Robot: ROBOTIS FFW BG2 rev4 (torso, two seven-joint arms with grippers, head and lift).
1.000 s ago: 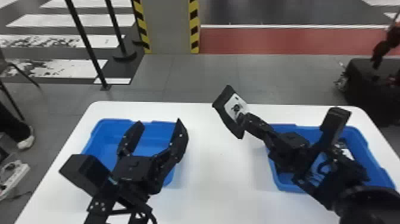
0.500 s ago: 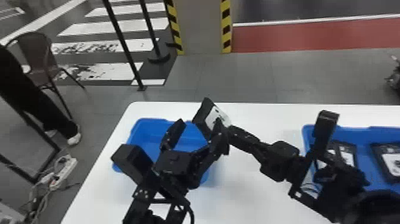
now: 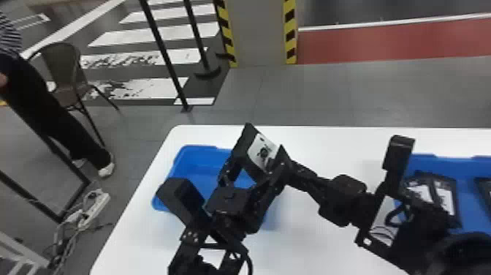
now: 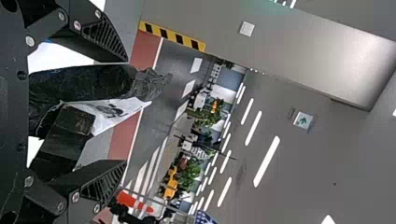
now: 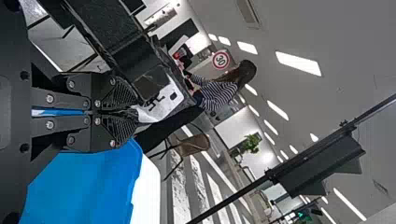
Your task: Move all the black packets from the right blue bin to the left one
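Observation:
In the head view my left gripper (image 3: 254, 158) stands open over the left blue bin (image 3: 195, 159), and a black packet with a white label (image 3: 261, 145) shows in the space at its fingers. My right gripper (image 3: 274, 161) reaches in from the right, shut on that packet. In the left wrist view my left gripper (image 4: 125, 112) has its fingers wide apart, with the packet (image 4: 109, 113) between them. My right gripper (image 5: 137, 113) is shut on the packet's edge (image 5: 163, 99) in the right wrist view. More black packets (image 3: 446, 195) lie in the right blue bin (image 3: 449, 162).
Both bins stand on a white table (image 3: 328, 142) with a strip of table between them. The right forearm crosses above that strip. Beyond the left edge are a chair (image 3: 62, 69) and a power strip with cables (image 3: 94, 204) on the floor.
The head view has swung to the left. The right gripper has carried the packet leftward, and the two grippers, apart at first, have come together. The left gripper has stayed about in place over its bin.

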